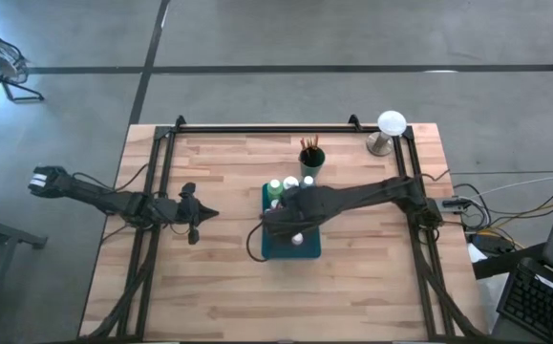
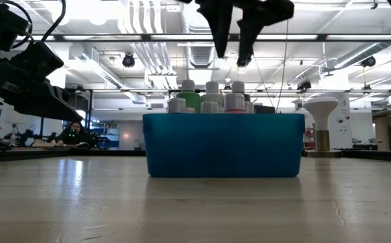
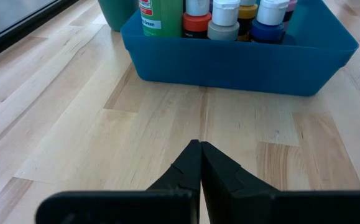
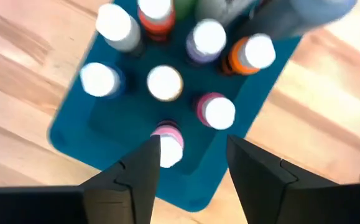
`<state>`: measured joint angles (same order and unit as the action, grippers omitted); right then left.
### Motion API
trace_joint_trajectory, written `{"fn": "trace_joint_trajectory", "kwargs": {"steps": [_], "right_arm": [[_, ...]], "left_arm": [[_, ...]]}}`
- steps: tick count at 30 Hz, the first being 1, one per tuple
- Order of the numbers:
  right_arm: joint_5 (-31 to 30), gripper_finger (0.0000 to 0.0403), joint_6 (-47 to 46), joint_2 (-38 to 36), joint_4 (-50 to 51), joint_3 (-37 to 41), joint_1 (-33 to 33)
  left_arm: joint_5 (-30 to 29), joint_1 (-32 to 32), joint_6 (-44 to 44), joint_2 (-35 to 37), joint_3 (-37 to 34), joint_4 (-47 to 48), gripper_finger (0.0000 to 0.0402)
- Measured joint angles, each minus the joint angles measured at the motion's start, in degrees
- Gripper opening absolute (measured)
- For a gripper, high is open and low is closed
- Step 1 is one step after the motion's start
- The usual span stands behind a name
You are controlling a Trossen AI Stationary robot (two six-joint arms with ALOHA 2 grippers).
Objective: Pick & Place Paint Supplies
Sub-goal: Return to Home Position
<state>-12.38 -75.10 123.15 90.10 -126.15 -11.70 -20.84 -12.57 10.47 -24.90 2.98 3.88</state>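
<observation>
A teal tray [image 1: 305, 250] near the table's middle holds several white-capped paint bottles [image 4: 165, 82] standing upright, among them a taller light-green bottle [image 3: 161, 15]. My right gripper [image 4: 192, 149] hangs above the tray, pointing down, open, with nothing between its fingers. In the low view its fingertips [image 2: 232, 50] are well clear of the bottle caps [image 2: 212, 88]. A pink bottle [image 4: 168, 147] stands below, near one finger. My left gripper [image 3: 200, 146] waits shut, low over the table to the left of the tray [image 3: 242, 62].
A dark cup with wooden-handled brushes [image 1: 311, 158] stands just beyond the tray's far end. A white-domed object on a metal stand [image 1: 389, 129] is at the far right corner. Bare wood lies left of the tray and toward the near edge.
</observation>
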Motion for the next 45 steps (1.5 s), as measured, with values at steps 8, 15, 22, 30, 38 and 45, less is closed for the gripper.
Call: {"fn": "trace_joint_trajectory", "kwargs": {"steps": [8, 15, 22, 30, 38, 45], "right_arm": [[-6.6, 0.0177, 3.5, -4.0, 0.0, -0.9, -0.8], [-17.3, 0.0182, 13.9, -8.0, -0.8, -0.8, -4.2], [-29.5, 0.0151, 15.7, -13.1, -0.2, 2.4, -10.5], [-35.8, 0.0096, 20.1, -21.7, -4.6, 14.8, -14.3], [-35.4, 0.0018, 39.2, -35.7, -30.8, 36.0, -12.6], [-27.8, 0.0009, 63.7, -48.5, -59.4, 53.8, -6.4]], "left_arm": [[0.0, 0.0, 0.0, 0.0, 0.0, 0.0, 0.0007], [0.0, 0.0, 0.0, 0.0, 0.0, 0.0, 0.0007], [0.0, 0.0, 0.0, 0.0, 0.0, 0.0, 0.0007], [0.0, 0.0, 0.0, 0.0, 0.0, 0.0, 0.0007], [0.0, 0.0, 0.0, 0.0, 0.0, 0.0, 0.0007], [0.0, 0.0, 0.0, 0.0, 0.0, 0.0, 0.0007]]}}
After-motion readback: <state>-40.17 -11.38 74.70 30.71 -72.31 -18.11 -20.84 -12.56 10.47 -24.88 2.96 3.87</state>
